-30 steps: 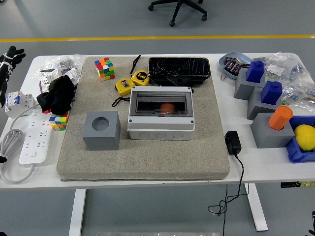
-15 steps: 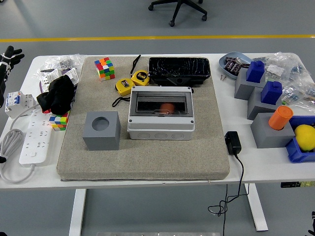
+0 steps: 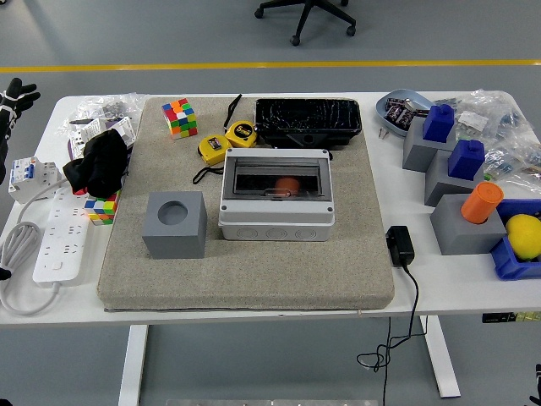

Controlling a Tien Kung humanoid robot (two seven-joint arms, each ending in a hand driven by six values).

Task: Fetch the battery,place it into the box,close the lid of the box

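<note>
The left hand (image 3: 13,95) sits at the picture's far left edge, off the worktop (image 3: 254,296), its black fingers (image 3: 25,87) spread and holding nothing. Well to the right of those fingers, the grey box (image 3: 276,194) lies mid-mat with its smoky clear lid down; an orange battery (image 3: 287,184) shows dimly through it, inside. Bare mat (image 3: 254,271) stretches in front of the box to the near edge. A grey holed block (image 3: 175,223) stands just beside the box, nearer the fingers. Grey floor lies beyond the white worktop
</note>
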